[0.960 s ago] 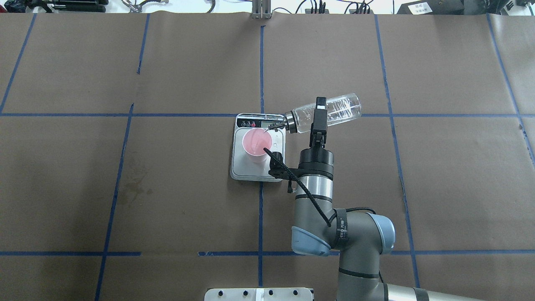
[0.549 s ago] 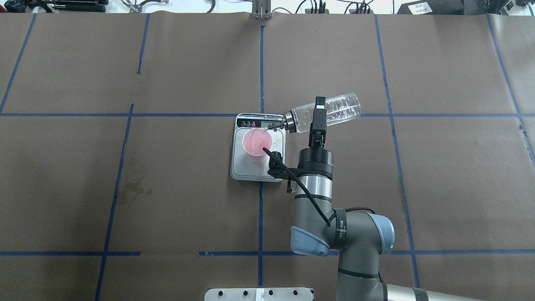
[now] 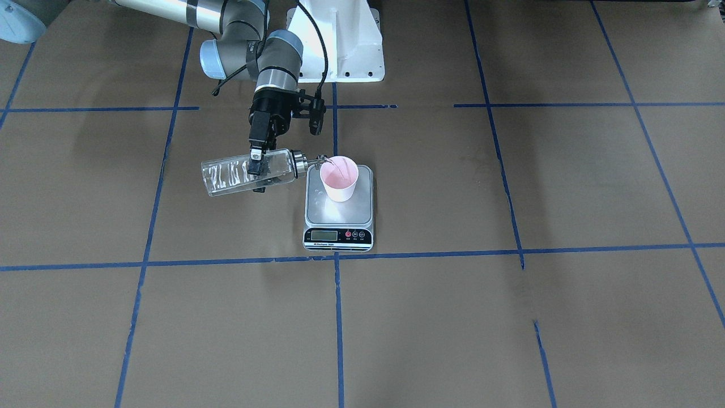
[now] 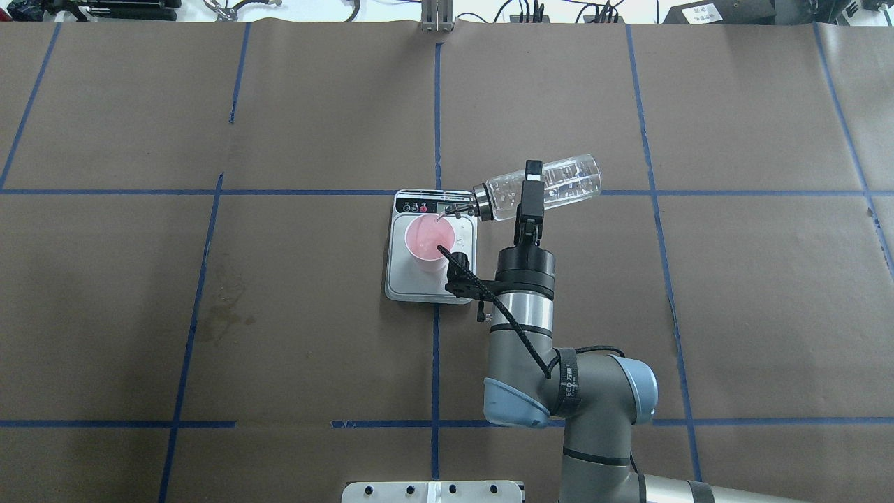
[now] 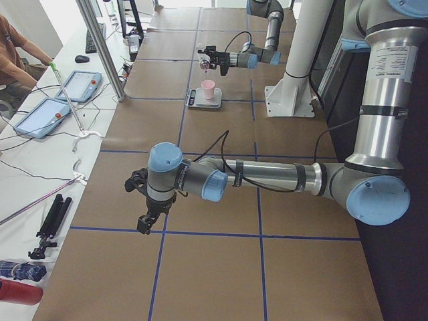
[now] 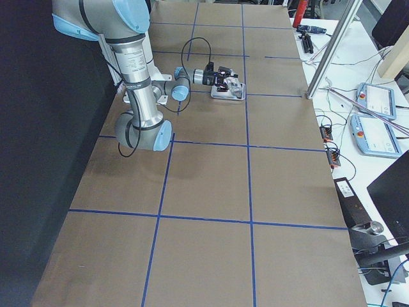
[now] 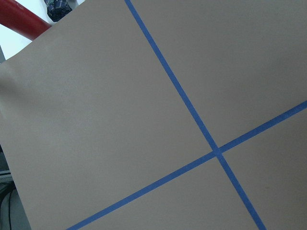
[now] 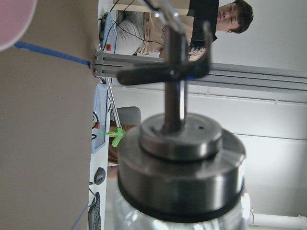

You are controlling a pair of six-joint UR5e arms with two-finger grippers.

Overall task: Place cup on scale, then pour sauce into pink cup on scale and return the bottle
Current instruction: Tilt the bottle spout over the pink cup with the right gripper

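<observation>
The pink cup [image 4: 427, 239] stands on the scale [image 4: 419, 285] near the table's middle. My right gripper [image 4: 529, 192] is shut on the clear glass bottle [image 4: 559, 183] and holds it tilted almost level, spout over the cup's rim. In the front view a thin clear stream of sauce [image 3: 334, 165] runs from the spout into the cup [image 3: 338, 180] on the scale [image 3: 338, 215]. The right wrist view shows the bottle's metal collar [image 8: 180, 167] and spout close up. My left gripper [image 5: 144, 223] hangs far off above bare table; I cannot tell if it is open or shut.
Brown paper with blue tape lines covers the table [image 4: 279, 349]. The robot's white base [image 3: 340, 45] stands behind the scale. A side bench with tablets [image 5: 40, 117] and an operator [image 5: 13, 47] runs along the far table edge. A faint stain [image 4: 223, 307] marks the paper.
The right gripper and the tilted bottle have shifted very slightly to the left. The spout stays over the cup and the cup and scale have not moved.
</observation>
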